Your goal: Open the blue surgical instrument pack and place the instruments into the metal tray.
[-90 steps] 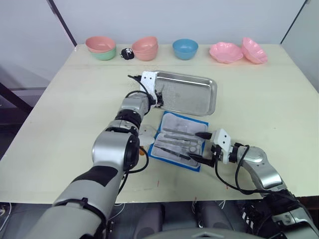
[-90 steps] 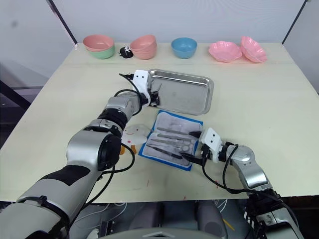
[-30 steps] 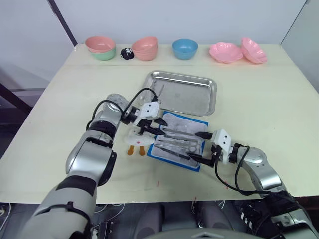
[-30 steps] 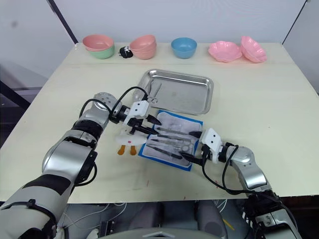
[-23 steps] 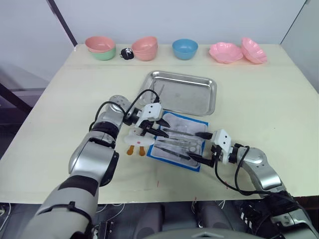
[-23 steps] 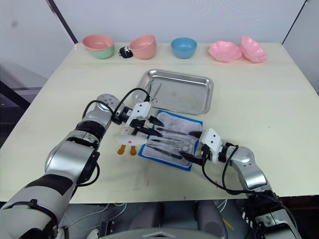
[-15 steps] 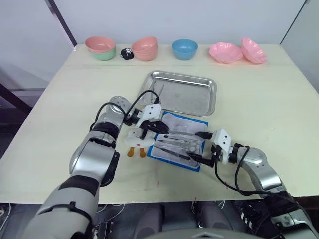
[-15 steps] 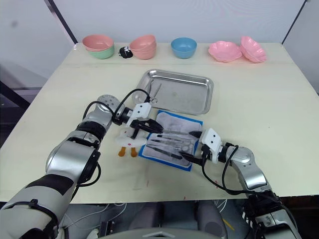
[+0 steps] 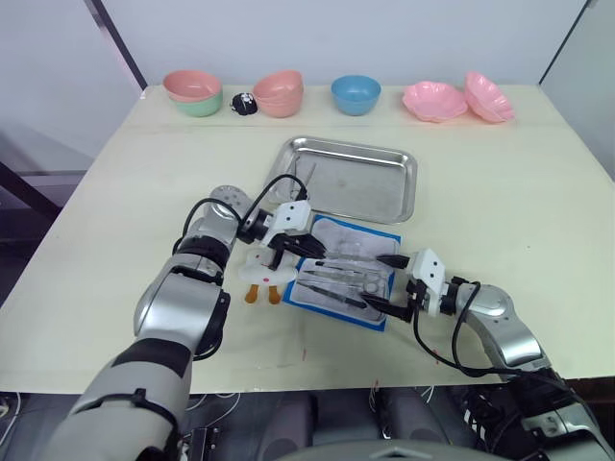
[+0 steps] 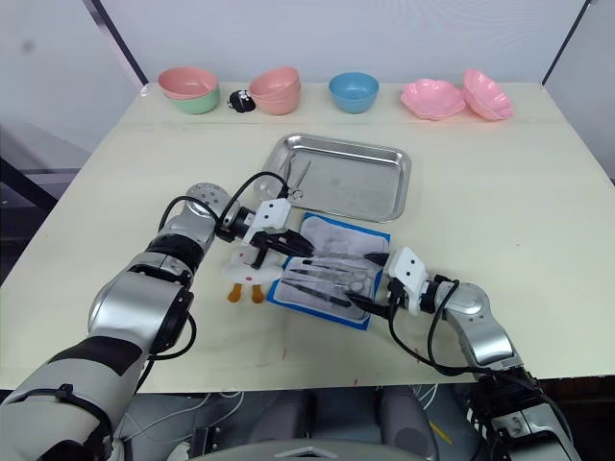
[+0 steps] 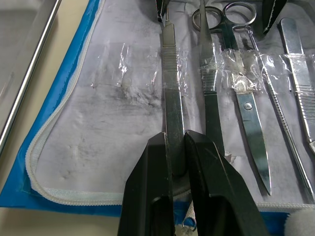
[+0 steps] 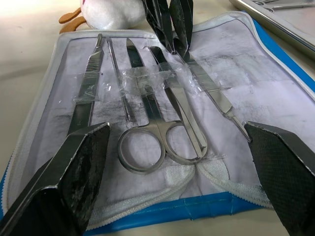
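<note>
A flat blue surgical instrument pack [image 9: 344, 273] is lying opened out on the pale wooden bench [image 9: 500, 192], its grey-white lining facing up, just in front of the shallow shiny metal tray [image 9: 357, 180]. Slim silver instruments [image 12: 162, 105] are lying side by side on the lining: a flat handle, a thin probe, ring-handled scissors and a scalpel-like blade, each tucked under a band of clear plastic [image 11: 236, 61]. Two thin instruments are already lying in the tray near its left rim. The left gripper [image 11: 175, 152] is reaching in from the pack's left edge, its two black fingers narrowed onto the end of one flat silver handle [image 11: 171, 83] while that handle is still sitting under the plastic band. The right gripper [image 9: 386, 283] is resting at the pack's right edge with its fingers spread wide, one tip near each corner, holding nothing. A white toy with orange feet [image 9: 261, 276] is lying just beside the pack, touching or nearly touching the left arm. The likely trouble is that the band may be gripping the handle, so a straight lift could drag the whole pack up or spill the other instruments; sliding the handle out lengthwise looks safer. The thin smooth metal may also slip or twist between the fingers, and the toy could get knocked on the way out.
</note>
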Controlling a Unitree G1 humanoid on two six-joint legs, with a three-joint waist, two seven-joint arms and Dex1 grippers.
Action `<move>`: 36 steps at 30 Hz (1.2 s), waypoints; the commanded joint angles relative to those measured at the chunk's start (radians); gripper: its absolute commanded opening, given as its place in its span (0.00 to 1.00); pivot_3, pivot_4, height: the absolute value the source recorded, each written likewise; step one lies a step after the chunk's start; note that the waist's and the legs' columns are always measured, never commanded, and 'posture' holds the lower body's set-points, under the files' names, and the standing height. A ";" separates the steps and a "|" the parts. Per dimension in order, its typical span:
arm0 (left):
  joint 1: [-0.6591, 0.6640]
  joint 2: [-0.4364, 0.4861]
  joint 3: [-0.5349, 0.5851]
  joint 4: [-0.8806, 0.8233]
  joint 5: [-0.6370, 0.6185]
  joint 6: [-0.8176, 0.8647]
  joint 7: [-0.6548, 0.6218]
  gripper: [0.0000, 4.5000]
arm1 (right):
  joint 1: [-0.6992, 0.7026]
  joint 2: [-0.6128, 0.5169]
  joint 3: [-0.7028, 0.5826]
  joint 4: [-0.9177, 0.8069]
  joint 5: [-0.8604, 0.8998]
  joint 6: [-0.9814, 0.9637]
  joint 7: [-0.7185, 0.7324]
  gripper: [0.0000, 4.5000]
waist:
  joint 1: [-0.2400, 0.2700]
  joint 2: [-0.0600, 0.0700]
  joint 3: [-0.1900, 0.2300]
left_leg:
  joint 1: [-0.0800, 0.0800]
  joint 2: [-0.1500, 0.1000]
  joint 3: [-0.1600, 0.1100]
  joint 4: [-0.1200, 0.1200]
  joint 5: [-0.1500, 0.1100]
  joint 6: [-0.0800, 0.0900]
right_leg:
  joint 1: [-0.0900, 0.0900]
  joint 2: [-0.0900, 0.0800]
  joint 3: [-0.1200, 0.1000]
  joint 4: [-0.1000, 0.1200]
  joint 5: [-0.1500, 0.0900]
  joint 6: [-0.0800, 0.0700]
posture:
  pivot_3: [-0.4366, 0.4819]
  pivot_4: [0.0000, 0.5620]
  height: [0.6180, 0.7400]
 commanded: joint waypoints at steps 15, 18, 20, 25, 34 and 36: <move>-0.105 0.063 -0.047 -0.048 -0.039 -0.004 -0.051 0.02 | 0.033 0.003 0.056 0.065 -0.034 0.056 0.002 1.00 | -0.002 0.000 0.000 | 0.000 0.000 0.000 0.000 0.000 0.000 | 0.000 0.000 0.000 0.000 0.000 0.000 | 0.48 0.27 1.00; -0.112 0.083 -0.080 -0.058 -0.053 -0.006 -0.051 0.02 | 0.032 0.005 0.057 0.067 -0.035 0.057 0.003 1.00 | -0.003 0.000 0.000 | 0.000 0.000 0.000 0.000 0.000 0.000 | 0.000 0.000 0.000 0.000 0.000 0.000 | 0.48 0.27 1.00; -0.116 0.098 -0.105 -0.065 -0.066 -0.006 -0.051 0.02 | 0.030 0.006 0.057 0.069 -0.036 0.056 0.003 1.00 | -0.003 0.000 0.000 | 0.000 0.000 0.000 0.000 0.000 0.000 | 0.000 0.000 0.000 0.000 0.000 0.000 | 0.48 0.27 1.00; -0.122 0.134 -0.161 -0.077 -0.095 -0.015 -0.051 0.02 | 0.027 0.011 0.058 0.075 -0.036 0.054 0.003 1.00 | -0.007 0.000 0.000 | 0.000 0.000 0.000 0.000 0.000 0.000 | 0.000 0.000 0.000 0.000 0.000 0.000 | 0.48 0.27 1.00; -0.130 0.209 -0.246 -0.105 -0.154 -0.024 -0.051 0.02 | 0.023 0.016 0.057 0.084 -0.038 0.049 0.004 1.00 | -0.009 0.000 0.000 | 0.000 0.001 -0.001 0.000 0.000 0.000 | 0.000 0.001 0.000 0.000 0.000 0.000 | 0.48 0.27 1.00; -0.134 0.227 -0.261 -0.109 -0.165 -0.026 -0.051 0.02 | 0.022 0.016 0.057 0.085 -0.038 0.049 0.005 1.00 | -0.010 0.000 0.000 | 0.000 0.001 0.000 0.000 0.000 0.000 | 0.000 0.001 0.000 0.000 0.000 0.000 | 0.48 0.27 1.00</move>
